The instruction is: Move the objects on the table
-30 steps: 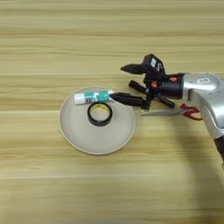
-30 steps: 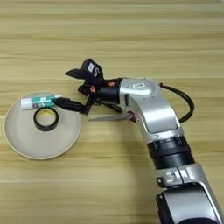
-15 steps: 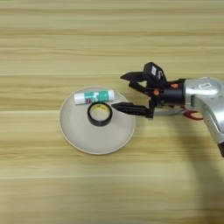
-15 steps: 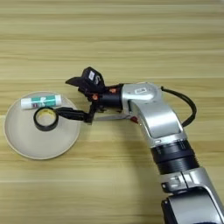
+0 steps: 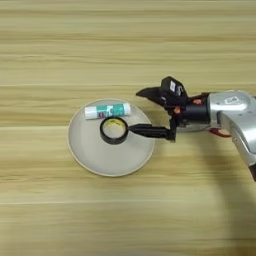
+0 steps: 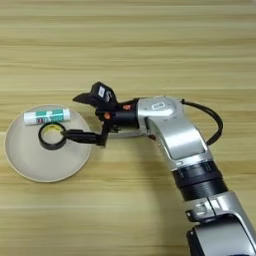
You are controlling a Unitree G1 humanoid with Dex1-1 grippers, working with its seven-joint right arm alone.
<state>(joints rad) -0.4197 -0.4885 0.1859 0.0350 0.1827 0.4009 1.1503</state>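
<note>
A: What lies on the worktop [image 5: 60, 45]?
B: Light tan planks with grain running side to side. On them sits a round, shallow beige plate [image 5: 90, 157] with a smooth matte face. In the plate, at its 12 o'clock rim, a white glue stick [image 5: 107, 110] with a green label lies on its side. Just below it, touching or nearly so, lies a black tape ring [image 5: 114, 130] with a yellowish core, flat.

A: And the pincer [image 5: 145, 111]?
B: Spread wide. The upper black finger sits at the plate's 2 o'clock, off the rim; the lower one reaches over the rim at 3 o'clock, its tip right at the tape's edge. It grips nothing.

A: Do the views differ?
B: The left eye cuts the silver forearm [image 6: 172, 132] short at its 3 o'clock edge. The right eye shows more of the glossy arm, a ribbed black wrist collar [image 6: 200, 181] and a black cable [image 6: 212, 122] looping beside it.
</note>
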